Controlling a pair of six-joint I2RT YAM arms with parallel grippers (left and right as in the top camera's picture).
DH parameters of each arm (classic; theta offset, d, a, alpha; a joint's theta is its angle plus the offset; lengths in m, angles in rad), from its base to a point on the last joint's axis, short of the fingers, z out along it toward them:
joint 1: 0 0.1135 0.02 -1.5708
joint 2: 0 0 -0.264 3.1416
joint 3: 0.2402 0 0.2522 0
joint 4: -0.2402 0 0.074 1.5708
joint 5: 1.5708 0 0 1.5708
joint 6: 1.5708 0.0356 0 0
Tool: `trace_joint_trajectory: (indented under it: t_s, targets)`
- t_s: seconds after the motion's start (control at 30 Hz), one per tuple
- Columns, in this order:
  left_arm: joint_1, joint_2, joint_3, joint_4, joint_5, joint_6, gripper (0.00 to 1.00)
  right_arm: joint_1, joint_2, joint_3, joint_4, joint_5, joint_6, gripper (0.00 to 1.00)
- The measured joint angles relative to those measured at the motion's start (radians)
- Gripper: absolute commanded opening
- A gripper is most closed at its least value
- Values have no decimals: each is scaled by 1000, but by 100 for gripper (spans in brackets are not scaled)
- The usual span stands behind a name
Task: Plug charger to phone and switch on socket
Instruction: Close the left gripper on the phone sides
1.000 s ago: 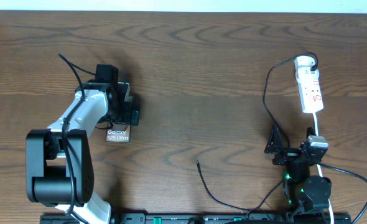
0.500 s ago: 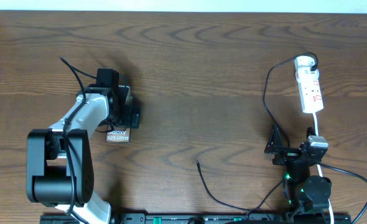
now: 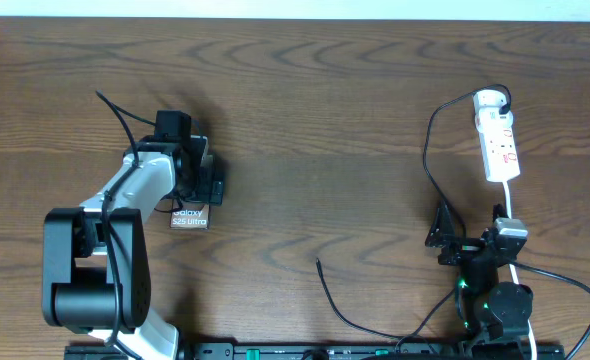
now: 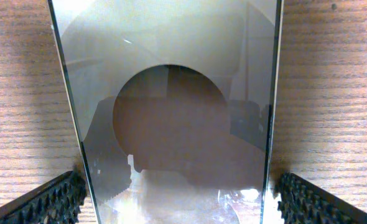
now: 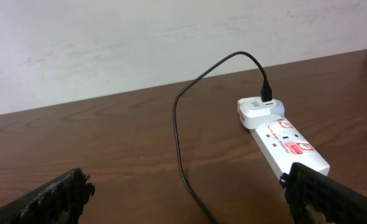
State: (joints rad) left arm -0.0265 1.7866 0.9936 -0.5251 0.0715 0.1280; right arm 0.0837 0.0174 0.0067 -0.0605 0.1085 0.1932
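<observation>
- A phone [image 3: 189,217] with white "Galaxy" lettering lies flat on the dark wooden worktop [image 3: 325,120] at the left, its far end under the left gripper [image 3: 203,180].
- In the left wrist view, the phone's glossy face [image 4: 177,124] fills the middle of the frame. One of the ribbed black fingers [image 4: 53,199] sits at each long edge. The fingers straddle the phone closely, but they do not press on it.
- The white socket [image 3: 497,140], a power strip with red markings, lies at the far right of the worktop, well apart from the phone.
- The black charger [image 3: 427,140] is plugged into a white adapter [image 5: 258,109] at the strip's rounded end. It arcs up and then curves back toward the right arm.
- The charger's free tip lies on bare worktop near the front edge, between the two arms and touching neither the phone nor any fingers.
- The right gripper [image 3: 441,232] is held well above the worktop, pointing at the socket. Its fingers [image 5: 53,196] are spread wide and hold nothing.
</observation>
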Motion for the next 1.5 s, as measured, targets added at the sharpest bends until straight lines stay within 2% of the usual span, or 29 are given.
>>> trace_joint_trajectory:
  t_s: [1.5]
  targets:
    - [0,-3,-2,-17,-1,0,98,0,0,0,0,0,0,99]
